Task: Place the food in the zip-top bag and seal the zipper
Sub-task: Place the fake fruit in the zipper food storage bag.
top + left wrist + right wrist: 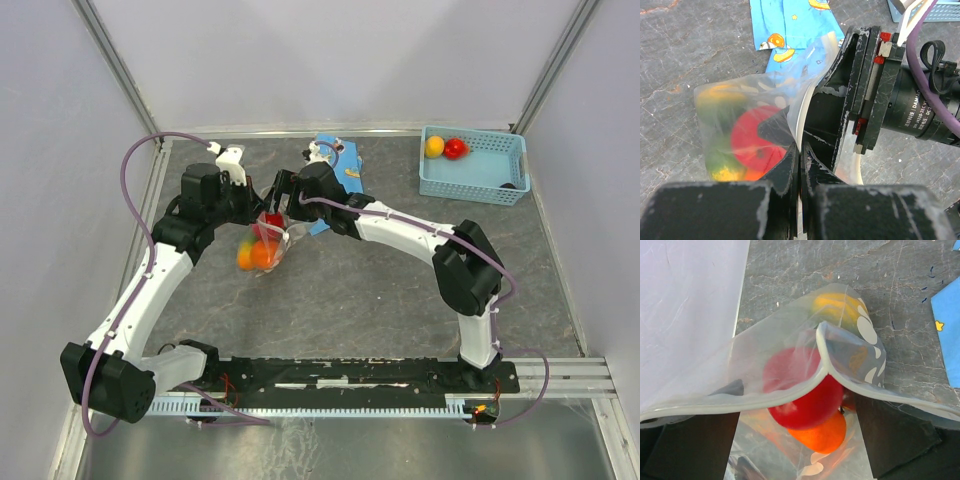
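Note:
The zip-top bag (268,245) hangs between both grippers just above the table, clear with white dots. My left gripper (801,150) is shut on its mouth edge, pinching the whitish zipper (825,371). In the bag lie red (752,137), green (720,155) and yellow food (837,310). My right gripper (797,440) stands open over the mouth, its dark fingers (690,445) wide apart. A red fruit (810,397) and an orange fruit (825,432) sit between them, touching neither finger. From above, the right gripper (277,198) is just right of the left gripper (252,208).
A light-blue mesh basket (470,195) stands at the back right, holding a yellow fruit (434,146), a red fruit (455,148) and something dark in its corner (508,184). A flat blue wrapper (790,25) lies just behind the bag. White walls enclose the table.

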Tool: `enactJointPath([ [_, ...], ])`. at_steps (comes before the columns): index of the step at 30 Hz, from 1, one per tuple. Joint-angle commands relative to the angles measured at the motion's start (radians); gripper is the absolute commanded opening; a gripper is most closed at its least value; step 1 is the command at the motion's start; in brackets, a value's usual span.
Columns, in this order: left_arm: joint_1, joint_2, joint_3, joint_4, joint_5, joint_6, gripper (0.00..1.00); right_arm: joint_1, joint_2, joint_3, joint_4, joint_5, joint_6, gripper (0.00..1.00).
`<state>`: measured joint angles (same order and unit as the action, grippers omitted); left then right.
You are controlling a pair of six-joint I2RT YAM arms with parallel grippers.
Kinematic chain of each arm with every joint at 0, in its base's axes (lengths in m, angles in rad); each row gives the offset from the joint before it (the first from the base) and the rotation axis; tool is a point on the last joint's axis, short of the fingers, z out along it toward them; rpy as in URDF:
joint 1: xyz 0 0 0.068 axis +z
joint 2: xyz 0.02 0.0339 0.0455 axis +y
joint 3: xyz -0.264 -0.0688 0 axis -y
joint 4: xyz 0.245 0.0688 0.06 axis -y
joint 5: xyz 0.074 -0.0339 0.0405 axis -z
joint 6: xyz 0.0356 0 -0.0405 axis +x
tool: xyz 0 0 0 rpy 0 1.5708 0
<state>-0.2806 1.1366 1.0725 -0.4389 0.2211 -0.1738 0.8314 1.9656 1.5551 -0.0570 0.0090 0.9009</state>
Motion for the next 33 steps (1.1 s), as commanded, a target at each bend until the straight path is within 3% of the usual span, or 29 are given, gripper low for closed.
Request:
enactJointPath([
  [1,0.008,-0.008,0.005,0.057,0.03,-0.047,0.03,0.004,0.001,0.049,0.057,0.008,0.068,0.98],
  [8,0.012,-0.009,0.003,0.057,0.019,-0.049,0.03,0.004,-0.059,0.024,0.051,-0.001,0.007,0.98],
  [19,0.019,-0.011,0.003,0.057,0.006,-0.053,0.03,-0.007,-0.21,0.002,-0.143,0.009,-0.339,0.9],
  [24,0.02,-0.012,0.003,0.057,0.005,-0.055,0.03,-0.033,-0.255,-0.033,-0.208,0.084,-0.446,0.86],
  [33,0.023,-0.02,0.0,0.066,0.021,-0.054,0.03,-0.074,-0.185,-0.014,-0.258,0.155,-0.535,0.78],
])
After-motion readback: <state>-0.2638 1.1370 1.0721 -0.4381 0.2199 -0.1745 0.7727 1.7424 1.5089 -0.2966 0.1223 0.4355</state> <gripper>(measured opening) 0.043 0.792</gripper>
